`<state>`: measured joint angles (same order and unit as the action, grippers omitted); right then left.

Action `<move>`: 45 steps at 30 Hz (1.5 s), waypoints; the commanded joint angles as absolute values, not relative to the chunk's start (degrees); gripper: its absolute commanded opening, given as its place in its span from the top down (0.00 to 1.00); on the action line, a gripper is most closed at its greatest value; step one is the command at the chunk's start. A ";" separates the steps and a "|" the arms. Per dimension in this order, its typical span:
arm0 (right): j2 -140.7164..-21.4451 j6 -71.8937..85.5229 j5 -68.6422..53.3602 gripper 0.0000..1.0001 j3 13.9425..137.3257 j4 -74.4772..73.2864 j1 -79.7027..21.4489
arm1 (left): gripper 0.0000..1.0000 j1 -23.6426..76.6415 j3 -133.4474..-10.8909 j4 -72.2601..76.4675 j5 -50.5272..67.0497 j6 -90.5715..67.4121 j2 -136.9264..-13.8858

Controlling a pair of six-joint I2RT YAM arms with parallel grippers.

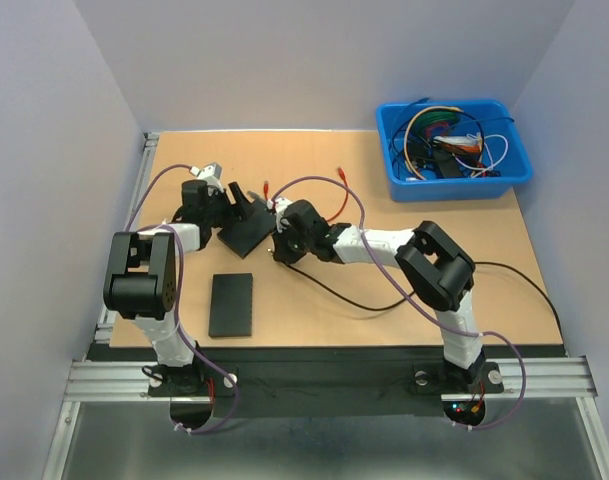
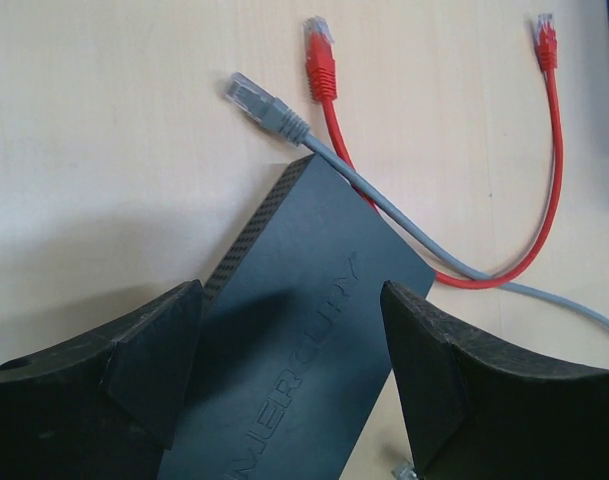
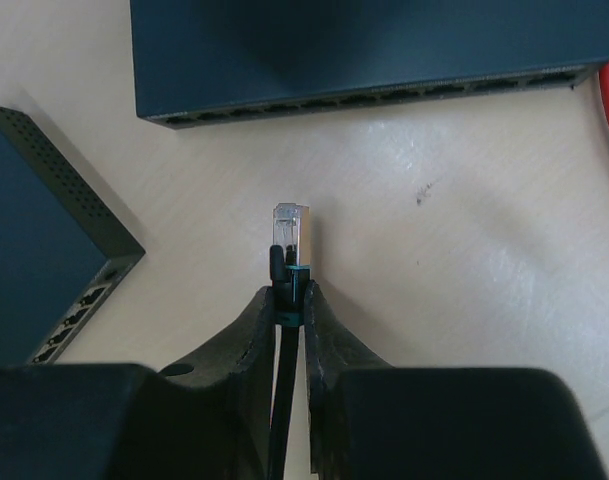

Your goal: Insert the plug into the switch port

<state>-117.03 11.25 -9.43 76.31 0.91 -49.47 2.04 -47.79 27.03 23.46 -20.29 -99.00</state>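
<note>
Your right gripper [image 3: 289,300] pinches the plug [image 3: 290,228], tip aimed at the switch [image 3: 384,40] ports [image 3: 384,98], near but not in. The left wrist view shows your left gripper [image 2: 292,350] spread astride the switch, with a grey cable [image 2: 364,190] and a red cable [image 2: 544,200] behind.

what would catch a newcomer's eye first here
The bright blue plastic bin of tangled coloured wires at the far right corner of the wooden table stands out first. Mid-table, the right gripper pinches a black cable's metal-tipped plug, aimed at the port row of a dark flat switch box, with a red patch cable looping nearby.
</note>
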 commanded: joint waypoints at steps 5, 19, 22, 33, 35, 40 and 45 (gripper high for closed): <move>-121.11 9.41 -6.69 1.00 82.35 0.26 -49.66 | 0.18 6.15 -48.08 26.63 17.41 -18.37 -96.77; -120.59 9.23 -5.44 1.00 81.83 0.26 -49.66 | 0.18 6.68 -46.94 24.96 15.82 -20.74 -96.42; -120.41 9.49 -6.94 1.00 81.74 0.26 -49.75 | 0.18 6.77 -46.32 24.96 15.91 -21.00 -96.06; -122.08 10.55 -7.65 0.99 85.69 -1.49 -49.75 | 0.18 7.73 -45.09 24.43 16.35 -22.41 -96.06; -122.34 10.63 -7.47 1.00 86.39 -1.49 -49.66 | 0.18 7.91 -45.09 24.43 16.35 -22.15 -96.06; -123.92 10.90 -7.47 1.00 87.98 -2.11 -49.75 | 0.19 8.26 -45.35 24.35 16.26 -21.80 -96.15; -124.98 11.69 -7.73 1.00 88.77 -2.37 -49.75 | 0.18 8.35 -45.35 24.35 16.35 -21.71 -96.15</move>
